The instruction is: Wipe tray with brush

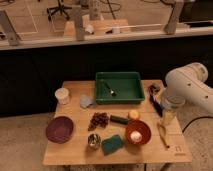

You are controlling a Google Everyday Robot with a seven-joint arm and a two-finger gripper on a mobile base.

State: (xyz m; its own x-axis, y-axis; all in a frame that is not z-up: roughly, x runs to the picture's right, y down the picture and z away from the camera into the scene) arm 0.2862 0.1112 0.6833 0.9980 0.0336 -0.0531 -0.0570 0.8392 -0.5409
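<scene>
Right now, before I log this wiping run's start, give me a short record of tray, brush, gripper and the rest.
tray: dark green, back centre of the table; small utensil inside
brush: black, on the table to the right of the tray
gripper: open, at the table's right edge, right of the tray, apart from the brush
rest: purple bowl front left, green sponge front centre, white cup left
</scene>
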